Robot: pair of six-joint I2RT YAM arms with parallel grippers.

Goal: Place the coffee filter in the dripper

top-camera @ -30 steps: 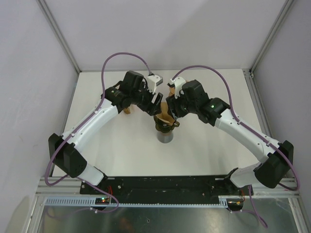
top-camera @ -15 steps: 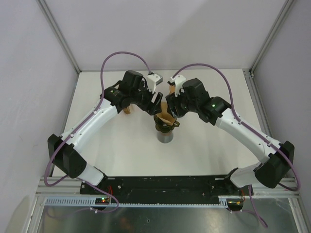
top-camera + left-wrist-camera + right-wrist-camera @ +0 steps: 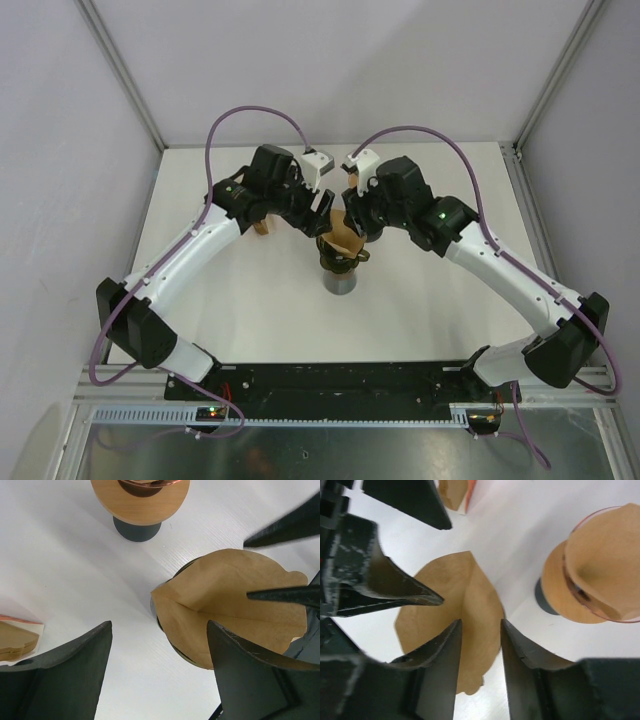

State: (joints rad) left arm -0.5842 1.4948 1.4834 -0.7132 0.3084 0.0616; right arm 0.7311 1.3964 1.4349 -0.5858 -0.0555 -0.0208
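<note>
The brown paper coffee filter (image 3: 342, 238) sits spread open in the dark dripper (image 3: 343, 262), which stands on a grey cup. In the left wrist view the filter (image 3: 230, 605) covers the dripper, whose dark rim (image 3: 186, 656) shows at its edge. My left gripper (image 3: 159, 626) is open and empty, just left of the filter. My right gripper (image 3: 480, 622) is partly closed, its jaws a little apart above the filter (image 3: 470, 630) and not pinching it. In the top view the left gripper (image 3: 322, 205) and the right gripper (image 3: 354, 212) hang close together over the dripper.
A second stand with a round wooden top and a copper-rimmed part (image 3: 141, 495) stands behind the dripper; it also shows in the right wrist view (image 3: 590, 575). A holder with a stack of spare filters (image 3: 17, 640) sits at the left (image 3: 262, 228).
My right gripper has risen a little from the filter. The filter stays in the dripper. The left arm has barely moved.
</note>
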